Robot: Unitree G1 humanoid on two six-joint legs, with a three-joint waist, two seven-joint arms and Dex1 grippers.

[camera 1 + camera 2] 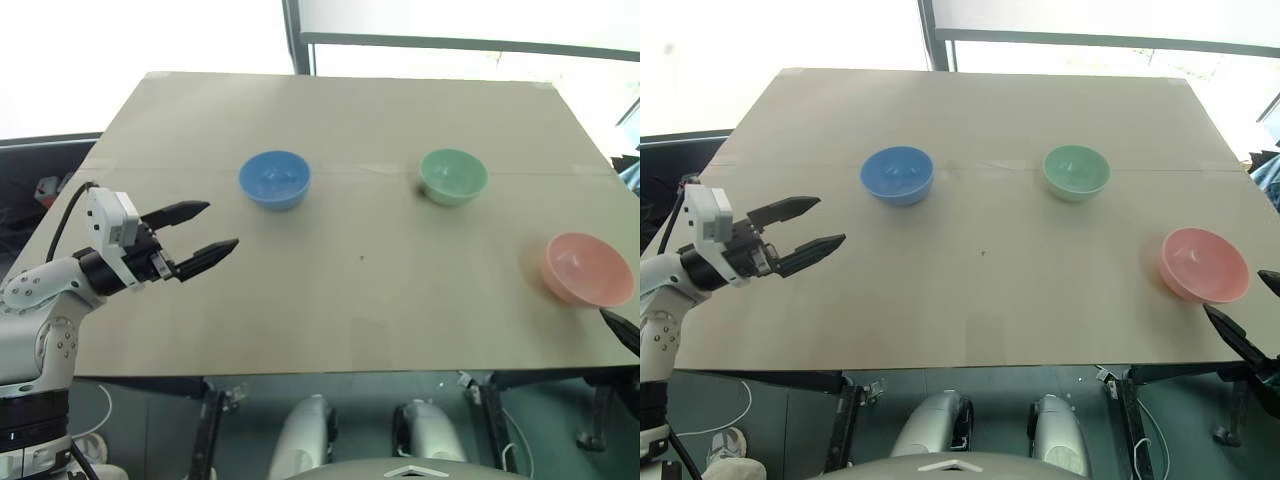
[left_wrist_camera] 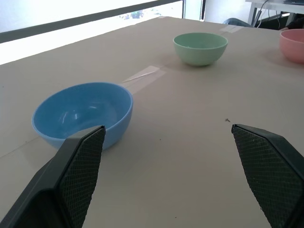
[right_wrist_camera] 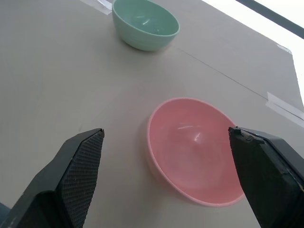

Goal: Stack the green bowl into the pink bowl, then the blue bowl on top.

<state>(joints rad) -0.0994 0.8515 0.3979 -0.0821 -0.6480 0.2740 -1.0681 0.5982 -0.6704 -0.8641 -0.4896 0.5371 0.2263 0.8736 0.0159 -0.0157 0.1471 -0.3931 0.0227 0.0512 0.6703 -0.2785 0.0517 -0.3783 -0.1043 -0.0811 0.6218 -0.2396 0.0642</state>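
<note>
Three bowls stand apart on the tan table (image 1: 360, 300). The blue bowl (image 1: 274, 179) is at the middle left, the green bowl (image 1: 453, 176) at the middle right, and the pink bowl (image 1: 588, 268) near the right edge. My left gripper (image 1: 208, 229) hovers open and empty over the table's left side, short of the blue bowl (image 2: 83, 114). At the table's front right corner my right gripper (image 1: 1250, 310) is open and empty, just in front of the pink bowl (image 3: 195, 149), with the green bowl (image 3: 145, 23) farther off.
A strip of clear tape (image 1: 370, 170) runs across the table between the blue and green bowls. The table's front edge (image 1: 340, 375) lies close to me. A dark window frame (image 1: 296, 35) stands behind the far edge.
</note>
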